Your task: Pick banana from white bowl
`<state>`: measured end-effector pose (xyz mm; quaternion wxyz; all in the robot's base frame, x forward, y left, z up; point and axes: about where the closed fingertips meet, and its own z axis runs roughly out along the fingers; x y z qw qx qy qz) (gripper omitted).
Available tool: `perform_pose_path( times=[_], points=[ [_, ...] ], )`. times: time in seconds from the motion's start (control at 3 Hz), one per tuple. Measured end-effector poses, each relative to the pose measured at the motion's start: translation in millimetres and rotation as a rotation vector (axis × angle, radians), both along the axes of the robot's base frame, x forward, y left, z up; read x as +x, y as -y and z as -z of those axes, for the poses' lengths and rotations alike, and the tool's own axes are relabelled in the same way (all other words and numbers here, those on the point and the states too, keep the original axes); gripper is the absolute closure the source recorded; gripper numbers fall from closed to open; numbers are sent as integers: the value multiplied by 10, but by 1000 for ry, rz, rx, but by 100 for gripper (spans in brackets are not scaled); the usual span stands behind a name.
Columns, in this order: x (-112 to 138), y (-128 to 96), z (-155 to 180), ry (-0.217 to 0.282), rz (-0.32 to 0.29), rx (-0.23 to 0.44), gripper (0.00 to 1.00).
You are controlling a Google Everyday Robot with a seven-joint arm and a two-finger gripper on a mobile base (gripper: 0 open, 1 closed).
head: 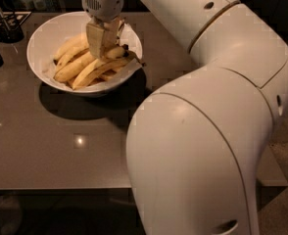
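The white bowl (46,38) stands at the table's back left and holds several yellow bananas. The banana (115,52), short, curved and dark-tipped, lies on top at the right side of the pile. Paler, straighter bananas (75,65) lie bunched below and to its left. My gripper (103,45) reaches straight down into the bowl and rests on the pile, touching the left end of the banana. The gripper hides the middle of the pile.
The grey table (60,146) ends in a front edge near the bottom and a right edge behind my arm. My big white arm (207,131) fills the right half of the view. Dark objects (2,26) stand at the back left corner.
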<state>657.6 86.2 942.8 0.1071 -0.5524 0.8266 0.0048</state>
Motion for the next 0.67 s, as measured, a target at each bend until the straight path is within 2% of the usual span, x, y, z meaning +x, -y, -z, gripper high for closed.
perform_pose_path(
  times=[0.33,0.67],
  points=[
    [-23,51,11,-14,1,25,90],
    [-1,-3,-62,31,-22,55,100]
  ],
)
